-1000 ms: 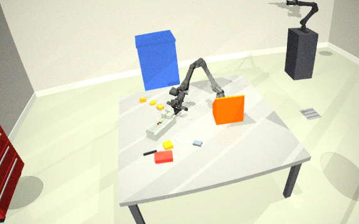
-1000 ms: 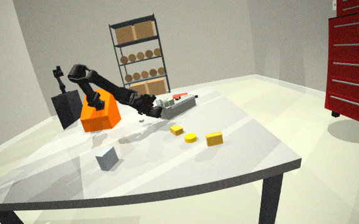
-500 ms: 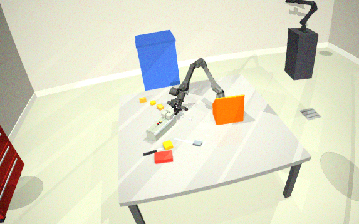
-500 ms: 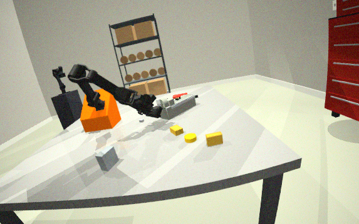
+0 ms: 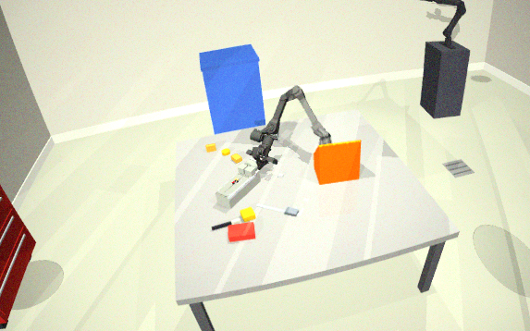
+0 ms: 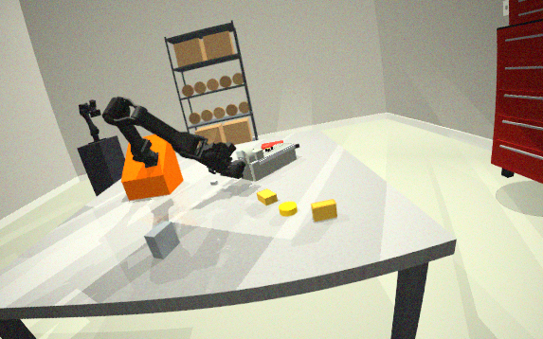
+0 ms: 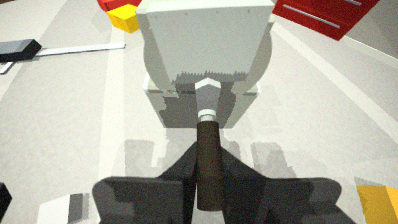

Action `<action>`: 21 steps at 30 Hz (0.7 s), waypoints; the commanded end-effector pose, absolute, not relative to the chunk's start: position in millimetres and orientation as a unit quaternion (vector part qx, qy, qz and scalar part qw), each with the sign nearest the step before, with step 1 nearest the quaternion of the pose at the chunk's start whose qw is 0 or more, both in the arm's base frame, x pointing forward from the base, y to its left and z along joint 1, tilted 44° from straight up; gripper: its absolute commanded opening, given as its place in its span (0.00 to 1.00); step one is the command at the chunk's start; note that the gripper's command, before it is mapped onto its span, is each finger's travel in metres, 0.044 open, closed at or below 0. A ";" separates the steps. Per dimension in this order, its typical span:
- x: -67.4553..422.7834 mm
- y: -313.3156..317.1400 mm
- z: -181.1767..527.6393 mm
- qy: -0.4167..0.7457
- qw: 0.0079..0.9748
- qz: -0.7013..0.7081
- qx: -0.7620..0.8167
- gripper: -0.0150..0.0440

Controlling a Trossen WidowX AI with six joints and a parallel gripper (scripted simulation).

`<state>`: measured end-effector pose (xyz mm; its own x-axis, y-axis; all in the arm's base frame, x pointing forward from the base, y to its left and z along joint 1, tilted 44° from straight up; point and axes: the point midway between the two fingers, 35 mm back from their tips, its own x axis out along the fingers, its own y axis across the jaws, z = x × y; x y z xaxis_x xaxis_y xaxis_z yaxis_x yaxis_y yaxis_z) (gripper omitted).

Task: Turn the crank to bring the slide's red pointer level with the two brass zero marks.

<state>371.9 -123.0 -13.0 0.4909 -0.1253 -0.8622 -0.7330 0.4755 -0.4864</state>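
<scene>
The machine (image 5: pixel 238 190) (image 6: pixel 275 162) is a long pale grey body with a raised housing at the end nearest the arm. The slide's red pointer (image 5: pixel 235 181) shows small on its top; whether it is level with the brass marks is too small to tell. In the wrist view the crank's grey arm (image 7: pixel 207 96) comes out from below the pale housing (image 7: pixel 210 40), and its dark brown handle (image 7: pixel 208 165) points toward the camera. My gripper (image 5: pixel 262 165) (image 6: pixel 241 170) (image 7: pixel 204 145) is shut on the handle, one finger on each side. The pointer is not in the wrist view.
Yellow blocks (image 5: pixel 236 158) (image 6: pixel 266 196) and a yellow disc (image 5: pixel 226 152) (image 6: pixel 288 208) lie beside the machine. An orange box (image 5: pixel 338 163) (image 6: pixel 146 187) stands by the arm's base. A red block (image 5: pixel 241 232), another yellow block (image 5: pixel 248 214) and a grey block (image 5: pixel 291 211) (image 6: pixel 161 240) are also on the table.
</scene>
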 end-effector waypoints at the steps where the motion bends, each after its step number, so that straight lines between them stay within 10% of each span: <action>1: 365.1 -119.3 -18.1 0.465 0.721 0.218 -0.464 0.25; 21: 363.8 -118.3 -17.9 0.465 0.721 0.218 -0.464 0.25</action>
